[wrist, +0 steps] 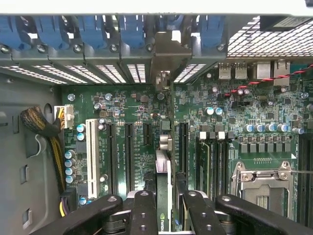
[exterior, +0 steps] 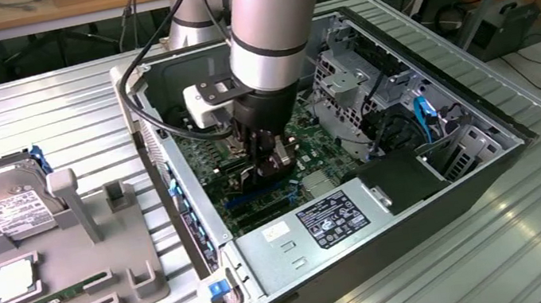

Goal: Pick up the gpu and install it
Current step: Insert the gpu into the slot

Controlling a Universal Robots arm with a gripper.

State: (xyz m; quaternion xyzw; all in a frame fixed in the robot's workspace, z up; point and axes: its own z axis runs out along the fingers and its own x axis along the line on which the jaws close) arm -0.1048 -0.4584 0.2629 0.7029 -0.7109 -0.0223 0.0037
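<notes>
Exterior view. Arm reaches down into the open case (exterior: 486,159), lying on its side on the table (exterior: 49,104). Gripper (exterior: 271,169) sits low over the motherboard (exterior: 306,134), fingers closed on the gpu (exterior: 265,175), a dark card held on edge just above the slots. Rack (exterior: 73,269) at the exterior view's left holds the hard drive (exterior: 2,204) and RAM stick (exterior: 46,301); neither concerns this job.

Wrist view. Gpu (wrist: 163,196) seen edge-on between the fingers (wrist: 143,213), which clamp its two flat faces. Long axis runs from the gripper toward the rear slot openings (wrist: 137,72), in line with the black slots (wrist: 183,142); bracket end appears to point at that rear wall.

Handling, by judgement: light, stiff, thin; fragile at the edge contacts and surface components. Best held by the flat faces along the upper edge, as here.
</notes>
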